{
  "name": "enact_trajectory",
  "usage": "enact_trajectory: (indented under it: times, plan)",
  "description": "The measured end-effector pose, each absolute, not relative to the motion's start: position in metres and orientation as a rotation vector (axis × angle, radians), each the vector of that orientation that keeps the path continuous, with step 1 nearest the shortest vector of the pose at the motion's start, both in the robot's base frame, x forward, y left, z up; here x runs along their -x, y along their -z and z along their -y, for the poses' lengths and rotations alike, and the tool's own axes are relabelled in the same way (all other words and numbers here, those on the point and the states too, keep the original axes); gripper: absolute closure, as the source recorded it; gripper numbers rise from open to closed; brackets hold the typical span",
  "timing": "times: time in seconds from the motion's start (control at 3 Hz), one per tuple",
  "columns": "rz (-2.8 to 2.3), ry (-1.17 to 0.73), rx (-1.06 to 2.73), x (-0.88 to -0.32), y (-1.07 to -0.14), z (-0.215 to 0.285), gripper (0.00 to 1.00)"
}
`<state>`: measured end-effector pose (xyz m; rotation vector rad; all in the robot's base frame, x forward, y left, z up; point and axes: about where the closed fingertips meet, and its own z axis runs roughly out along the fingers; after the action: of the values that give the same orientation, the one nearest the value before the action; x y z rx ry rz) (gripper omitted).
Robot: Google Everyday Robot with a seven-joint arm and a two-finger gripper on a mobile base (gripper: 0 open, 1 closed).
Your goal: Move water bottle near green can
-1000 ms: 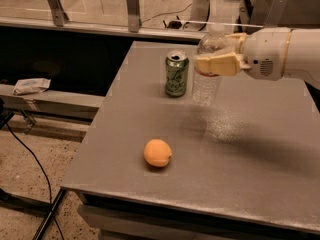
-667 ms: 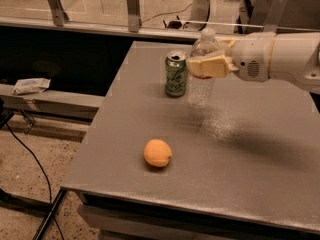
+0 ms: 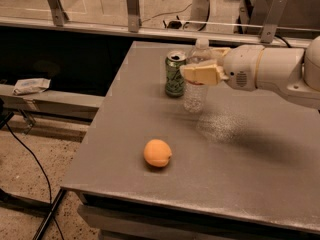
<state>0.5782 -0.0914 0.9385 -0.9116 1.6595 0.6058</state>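
clear ribbed plastic water bottle w/ white cap (image 3: pixel 194 96) upright, long axis vertical, just beside small green alu can (image 3: pixel 174 76) at far end of grey table (image 3: pixel 260 154) | cream two-finger gripper (image 3: pixel 199 73) opening around bottle mid-body | arm stretched horizontal, coming in from side opposite the can | prob just needs to finish letting go

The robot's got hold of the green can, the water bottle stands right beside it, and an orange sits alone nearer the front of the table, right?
Not quite. The camera view shows the gripper with its fingers opening around the water bottle, not the green can. The can stands free beside the bottle, and the orange does sit alone nearer the table's front.
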Motion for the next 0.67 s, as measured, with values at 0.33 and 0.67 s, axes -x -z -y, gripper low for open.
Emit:
enact_trajectory:
  times: [0.33, 0.67]
  plan:
    - [-1.649, -0.614, 0.886, -0.577, -0.9329, 0.0936, 0.03]
    - [-1.616, -0.629, 0.894, -0.5759, -0.9347, 0.0981, 0.0]
